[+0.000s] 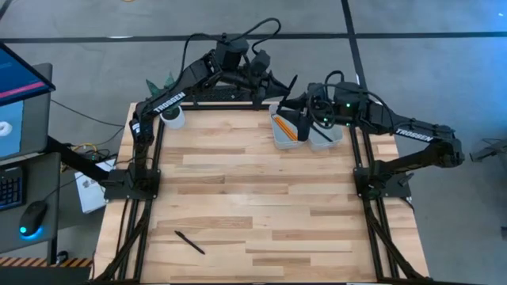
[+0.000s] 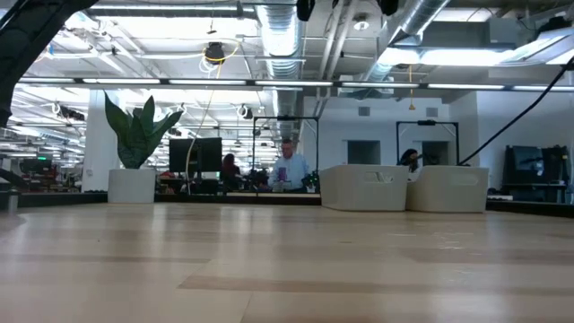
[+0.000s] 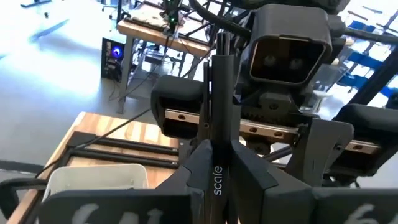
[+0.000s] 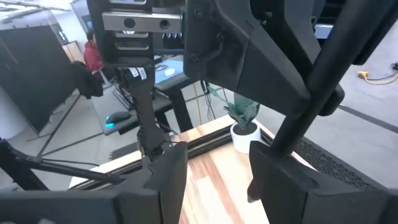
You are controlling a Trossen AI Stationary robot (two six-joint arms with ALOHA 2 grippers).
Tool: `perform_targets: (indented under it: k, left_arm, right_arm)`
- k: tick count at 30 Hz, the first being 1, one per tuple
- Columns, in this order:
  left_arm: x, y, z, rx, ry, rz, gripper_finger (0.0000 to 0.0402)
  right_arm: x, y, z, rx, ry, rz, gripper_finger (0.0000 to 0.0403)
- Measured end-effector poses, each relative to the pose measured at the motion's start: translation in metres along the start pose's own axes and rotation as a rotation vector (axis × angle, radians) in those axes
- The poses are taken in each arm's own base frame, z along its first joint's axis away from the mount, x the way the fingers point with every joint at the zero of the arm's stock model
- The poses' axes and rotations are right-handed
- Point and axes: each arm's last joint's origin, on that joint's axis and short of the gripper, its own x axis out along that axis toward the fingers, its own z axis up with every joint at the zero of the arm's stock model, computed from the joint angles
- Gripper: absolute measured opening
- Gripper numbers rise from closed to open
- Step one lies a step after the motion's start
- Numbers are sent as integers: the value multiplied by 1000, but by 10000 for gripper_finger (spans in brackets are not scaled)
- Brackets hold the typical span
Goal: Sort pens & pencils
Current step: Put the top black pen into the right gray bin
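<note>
The left hand [image 1: 273, 85] is up at the back edge of the bench [image 1: 261, 198], clamped on a held pen [image 1: 288, 87]. In the left wrist view that black stick rises straight out between the closed fingers [image 3: 242, 168]. From above, the held pen slants down toward the two bins [image 1: 283, 143] just beside it. The nearer bin shows the orange of the pencils [image 1: 280, 121]. The right hand [image 1: 303, 119] hangs over those same bins with its fingers [image 4: 168, 180] spread apart and the held pen's lower end between them, and it looks straight at the left hand. So the two hands face each other at close range, with the held pen's shaft running between them. Whether it gets passed across or dropped, the move likely depends on tipping that long axis into line with a bin, and with the one that does not hold the pencils. What the other bin holds is a dark pen. Far off at the front-left corner, a loose pen [image 1: 190, 242] lies flat on the wood at a diagonal, well apart from both hands. It sits on the left arm's side, so that arm looks the better placed to fetch it.
</note>
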Motion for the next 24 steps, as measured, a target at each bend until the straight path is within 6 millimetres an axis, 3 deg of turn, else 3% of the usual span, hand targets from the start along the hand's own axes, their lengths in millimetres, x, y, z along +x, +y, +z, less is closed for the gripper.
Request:
perform_targets:
  k: [17,24]
  left_arm:
    - [0,0,-2,-72,15,-4,29]
    - [-8,10,-2,-119,30,-12,29]
  right_arm:
    - [0,0,0,94,-2,0,172]
    - [1,0,-5,149,47,-15,171]
